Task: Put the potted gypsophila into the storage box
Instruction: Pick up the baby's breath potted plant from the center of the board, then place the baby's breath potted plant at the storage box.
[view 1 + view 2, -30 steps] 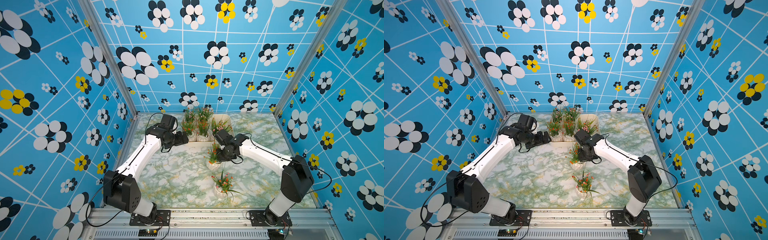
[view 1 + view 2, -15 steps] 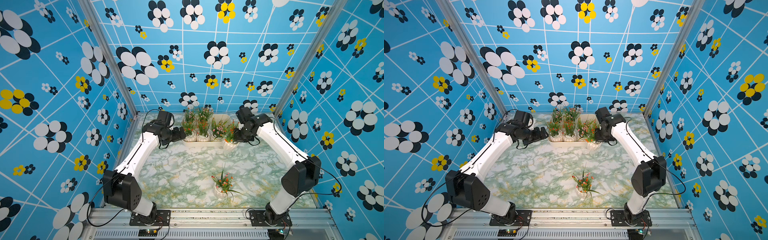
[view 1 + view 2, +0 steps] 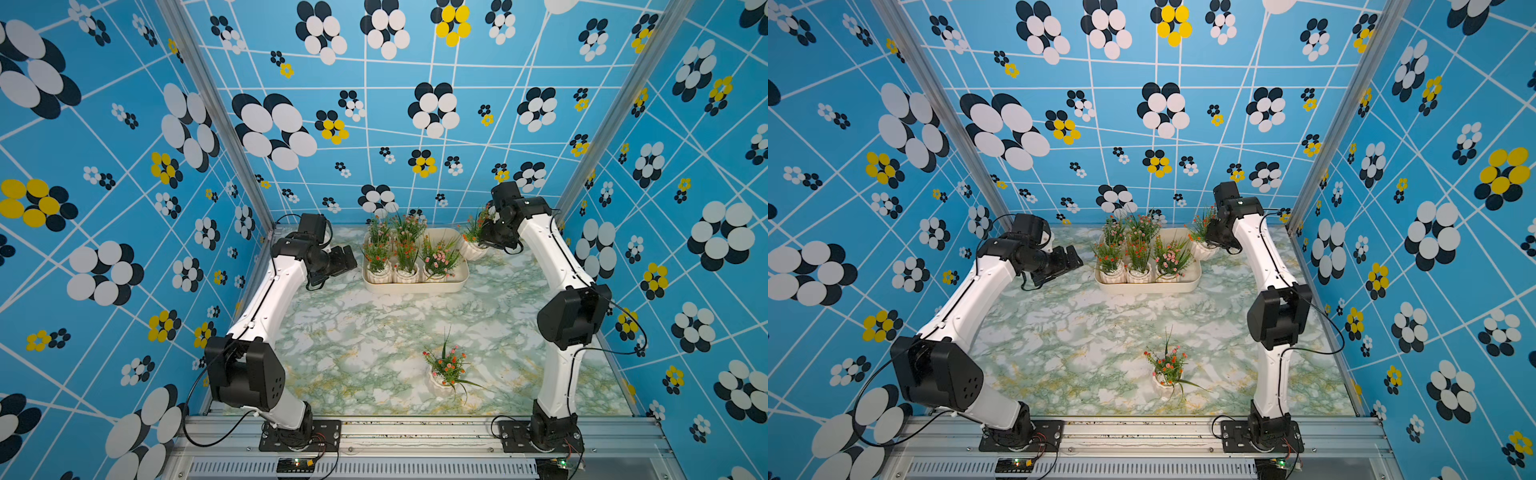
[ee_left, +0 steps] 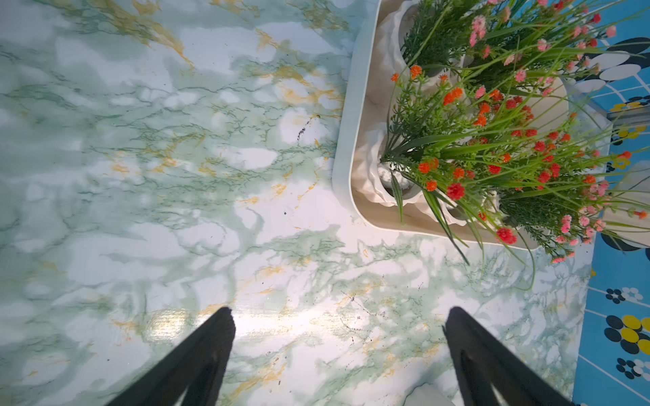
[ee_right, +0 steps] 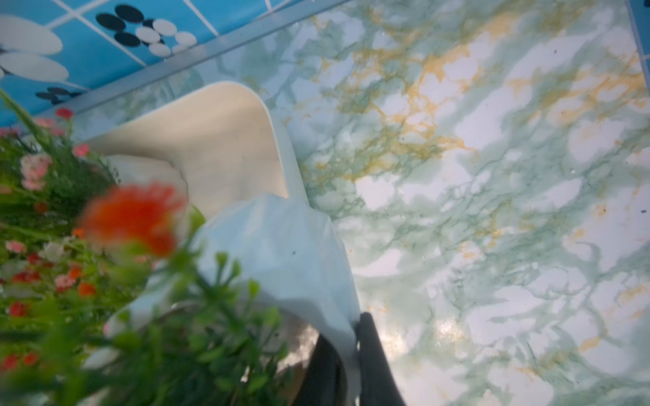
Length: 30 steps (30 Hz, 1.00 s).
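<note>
Swung from mid-frame to the upper right corner of the storage box (image 3: 415, 287), the right claw (image 3: 485, 242) pinches a potted gypsophila (image 3: 473, 250) by its rim. Meanwhile the left claw (image 3: 345, 259) gapes empty, left of the box. Five pots (image 3: 406, 272) sit inside; one pot (image 3: 440, 380) stands lower centre.

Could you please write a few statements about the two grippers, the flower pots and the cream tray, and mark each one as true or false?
1. The left gripper is open and empty. True.
2. The right gripper is open. False: it is shut on the rim of a white ribbed pot.
3. Five potted gypsophila stand in the storage box. True.
4. No pot stands on the marble table. False: one lone pot with orange-red blossoms stands upright there, apart from the box, nearer the arms' bases.
</note>
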Available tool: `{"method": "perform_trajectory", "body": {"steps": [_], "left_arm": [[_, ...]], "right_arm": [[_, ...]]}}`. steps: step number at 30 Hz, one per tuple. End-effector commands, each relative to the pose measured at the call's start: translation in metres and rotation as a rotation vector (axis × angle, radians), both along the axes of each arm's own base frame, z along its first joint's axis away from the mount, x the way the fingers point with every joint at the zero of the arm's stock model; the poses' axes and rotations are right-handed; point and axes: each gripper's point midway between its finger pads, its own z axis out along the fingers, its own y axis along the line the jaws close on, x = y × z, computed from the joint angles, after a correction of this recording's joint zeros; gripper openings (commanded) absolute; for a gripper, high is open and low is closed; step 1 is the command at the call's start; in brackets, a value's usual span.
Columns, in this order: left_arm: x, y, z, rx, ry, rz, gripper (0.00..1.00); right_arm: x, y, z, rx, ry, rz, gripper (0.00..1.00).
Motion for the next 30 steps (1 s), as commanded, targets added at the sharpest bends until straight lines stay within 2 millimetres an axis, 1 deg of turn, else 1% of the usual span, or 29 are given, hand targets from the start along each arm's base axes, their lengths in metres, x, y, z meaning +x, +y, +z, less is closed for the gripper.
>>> {"method": "perform_trajectory", "body": {"steps": [1,3,5,10,12,16,21,24,30], "left_arm": [[0.000,0.010,0.005,-0.005,0.023,0.018,0.97],[0.001,0.017,0.005,-0.004,0.031,0.035,0.97],[0.002,0.023,0.004,-0.009,0.038,0.051,0.97],[0.008,0.033,0.000,-0.015,0.053,0.081,0.97],[0.011,0.035,-0.002,-0.015,0.058,0.087,0.97],[0.018,0.036,-0.006,-0.021,0.068,0.091,0.97],[0.025,0.033,-0.012,-0.035,0.081,0.086,0.96],[0.026,0.033,-0.014,-0.038,0.085,0.082,0.96],[0.026,0.034,-0.017,-0.034,0.094,0.075,0.96]], "right_arm": [[0.031,-0.017,0.037,0.040,-0.146,-0.112,0.00],[0.049,-0.020,0.033,0.053,-0.173,-0.147,0.00],[0.062,-0.020,0.032,0.076,-0.204,-0.176,0.00],[0.090,-0.008,0.022,0.175,-0.260,-0.215,0.00],[0.098,0.001,0.014,0.219,-0.263,-0.215,0.00],[0.104,0.017,0.001,0.257,-0.251,-0.210,0.00],[0.104,0.048,-0.016,0.280,-0.231,-0.173,0.00],[0.103,0.067,-0.022,0.291,-0.228,-0.144,0.00],[0.102,0.093,-0.041,0.316,-0.196,-0.116,0.00]]}}
